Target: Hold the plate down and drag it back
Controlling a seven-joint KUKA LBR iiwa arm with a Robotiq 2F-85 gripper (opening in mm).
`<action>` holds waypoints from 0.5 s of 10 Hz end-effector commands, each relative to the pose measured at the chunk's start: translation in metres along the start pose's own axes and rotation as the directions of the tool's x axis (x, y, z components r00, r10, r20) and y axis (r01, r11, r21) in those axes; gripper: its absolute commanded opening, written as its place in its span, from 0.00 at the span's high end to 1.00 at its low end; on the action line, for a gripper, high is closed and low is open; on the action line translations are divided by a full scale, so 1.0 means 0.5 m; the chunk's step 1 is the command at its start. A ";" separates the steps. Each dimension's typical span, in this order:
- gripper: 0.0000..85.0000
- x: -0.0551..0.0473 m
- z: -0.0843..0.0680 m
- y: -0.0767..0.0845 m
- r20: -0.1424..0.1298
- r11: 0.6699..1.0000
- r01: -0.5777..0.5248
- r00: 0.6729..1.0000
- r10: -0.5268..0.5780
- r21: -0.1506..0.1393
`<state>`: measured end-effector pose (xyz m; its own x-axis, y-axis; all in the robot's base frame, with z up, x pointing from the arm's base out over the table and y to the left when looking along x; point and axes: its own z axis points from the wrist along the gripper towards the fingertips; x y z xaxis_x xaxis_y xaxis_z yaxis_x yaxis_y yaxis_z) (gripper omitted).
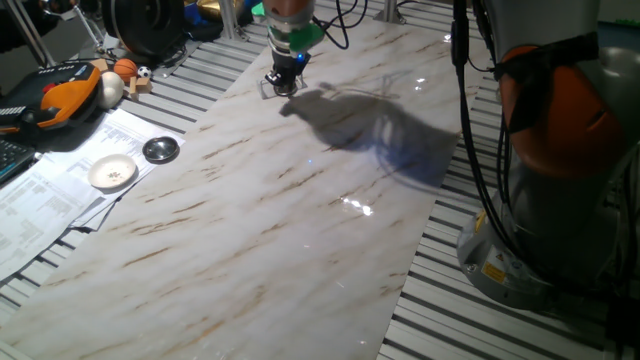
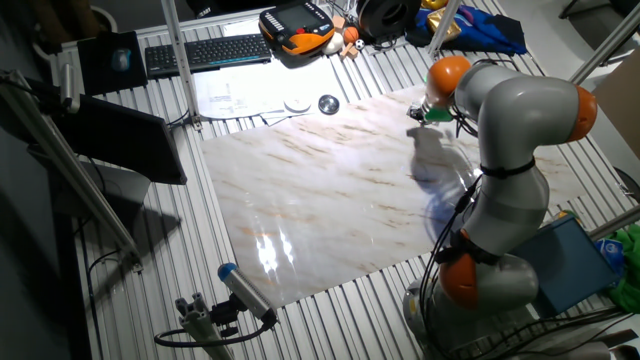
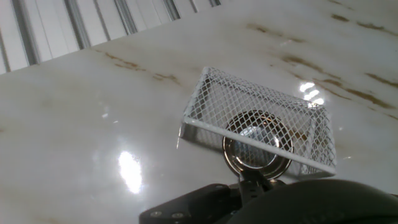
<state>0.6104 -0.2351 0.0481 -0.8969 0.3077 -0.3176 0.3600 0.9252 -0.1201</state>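
The plate point(image 3: 256, 149) is a small round dark metallic disc with a shiny centre. It lies on the marble top and shows partly through a white wire mesh basket point(image 3: 217, 102). Whether it lies inside the basket or beside it, I cannot tell. My gripper point(image 3: 252, 182) is shut, and its dark tip rests on the plate's near rim. In one fixed view the gripper point(image 1: 283, 82) is down at the far edge of the marble board, with the basket point(image 1: 267, 88) right at its tip. In the other fixed view the gripper point(image 2: 418, 115) is at the board's far right, and the plate is too small to see.
A larger dark silver-rimmed disc point(image 1: 160, 150) and a white shallow dish point(image 1: 112, 172) lie on papers left of the marble board point(image 1: 300, 230). An orange pendant point(image 1: 60, 95), small balls and cables sit at the far left. The robot base point(image 1: 560, 150) stands at the right.
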 end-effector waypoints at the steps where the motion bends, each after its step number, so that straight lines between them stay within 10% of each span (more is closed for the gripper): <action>1: 1.00 -0.001 0.002 0.000 0.003 1.000 -0.001 1.000 0.001 0.001; 5: 1.00 -0.017 0.013 -0.014 0.014 1.000 0.006 1.000 -0.006 -0.006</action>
<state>0.6176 -0.2455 0.0451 -0.8943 0.2998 -0.3322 0.3540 0.9282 -0.1151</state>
